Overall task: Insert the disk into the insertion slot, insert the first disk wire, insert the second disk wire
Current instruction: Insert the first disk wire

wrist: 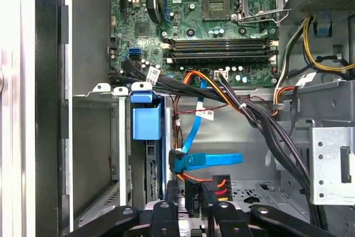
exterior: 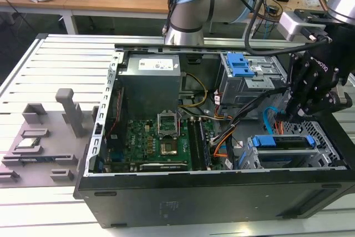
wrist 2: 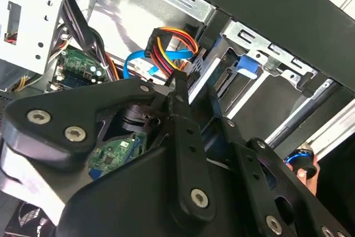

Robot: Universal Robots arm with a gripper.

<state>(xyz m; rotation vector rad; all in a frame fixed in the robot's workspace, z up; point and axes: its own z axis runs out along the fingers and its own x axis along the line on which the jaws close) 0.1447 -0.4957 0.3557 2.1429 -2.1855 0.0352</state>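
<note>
The disk lies in the insertion slot at the case's corner on the exterior view's right, its blue bracket showing in the first wrist view. My black gripper hangs just above that bay. In both wrist views its fingers are shut on the black plug of a disk wire with red, yellow and orange strands, close beside the disk's end. A flat blue disk wire with a black-tipped plug lies loose next to it, also seen in the second wrist view.
A taller grey cage with a blue latch stands behind the bay. A thick black cable bundle crosses beside the gripper. The motherboard and power supply occupy the case's other half. Grey fixtures sit on the slatted table.
</note>
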